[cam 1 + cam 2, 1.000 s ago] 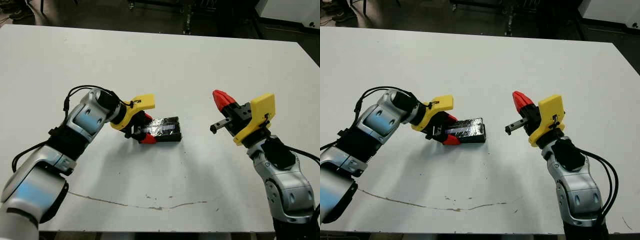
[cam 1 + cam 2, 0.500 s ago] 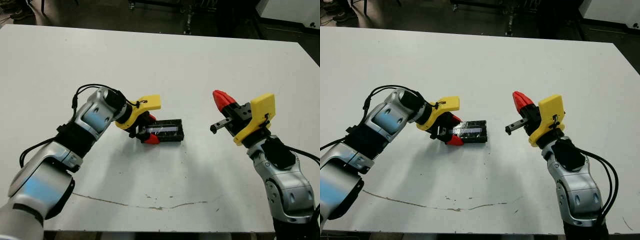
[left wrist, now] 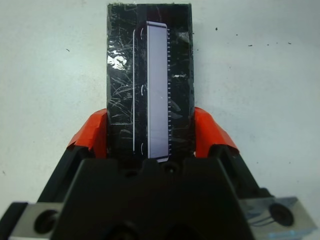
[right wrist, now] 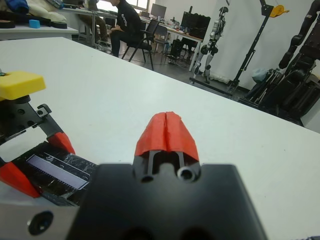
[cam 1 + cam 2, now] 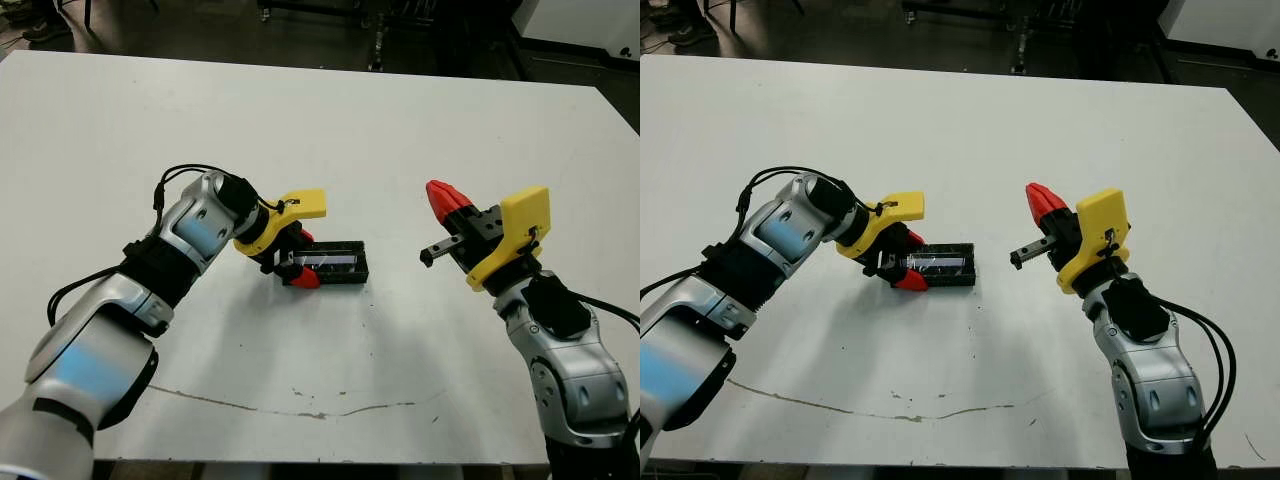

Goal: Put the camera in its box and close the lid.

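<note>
Lid [image 3: 150, 85] covers box (left fingers [image 3: 97, 135] gripping).

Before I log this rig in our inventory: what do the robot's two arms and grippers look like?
Both arms have silver-grey rounded shells with black joints and loose black cables. Each wrist carries a yellow plastic bracket. The left gripper and the right gripper each have a black body and two fingers with pointed red tips.
</note>
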You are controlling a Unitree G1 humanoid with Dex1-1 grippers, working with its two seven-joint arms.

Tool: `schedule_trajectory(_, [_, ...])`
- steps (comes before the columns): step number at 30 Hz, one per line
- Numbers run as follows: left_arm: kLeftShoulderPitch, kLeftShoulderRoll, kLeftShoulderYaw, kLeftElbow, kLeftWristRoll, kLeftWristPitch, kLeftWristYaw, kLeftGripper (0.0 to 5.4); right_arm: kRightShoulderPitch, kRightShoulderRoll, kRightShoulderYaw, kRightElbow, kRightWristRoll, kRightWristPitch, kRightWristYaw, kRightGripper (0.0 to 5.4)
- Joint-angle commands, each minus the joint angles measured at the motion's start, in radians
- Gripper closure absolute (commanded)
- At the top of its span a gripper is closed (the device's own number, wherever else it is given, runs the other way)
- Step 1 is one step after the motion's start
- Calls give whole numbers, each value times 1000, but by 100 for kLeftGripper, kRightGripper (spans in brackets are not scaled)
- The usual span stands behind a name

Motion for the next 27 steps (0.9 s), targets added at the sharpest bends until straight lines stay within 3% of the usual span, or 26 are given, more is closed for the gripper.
schedule_trajectory(1, [75, -41, -84, -4, 60, -59, 34, 167, 15, -2, -5, -5, 9, 14, -5, 540])
schedule_trajectory(4, [89, -25, -74, 8, 62, -149, 44, 122, 15, -4, -5, -3, 9, 8, -2, 540])
schedule_trajectory(10, [94, 4, -72, 6, 73, -204, 47, 49, 15, -2, -2, 9, 5, -10, 3, 540])
schedule_trajectory(14, [100, 13, -58, 15, 60, -175, 37, 2, 16, -2, 2, 4, 2, -7, 1, 540])
schedule_trajectory(27, [142, 61, 21, -44, 9, -142, 46, 2, 20, 0, 5, -6, 3, 10, -4, 540])
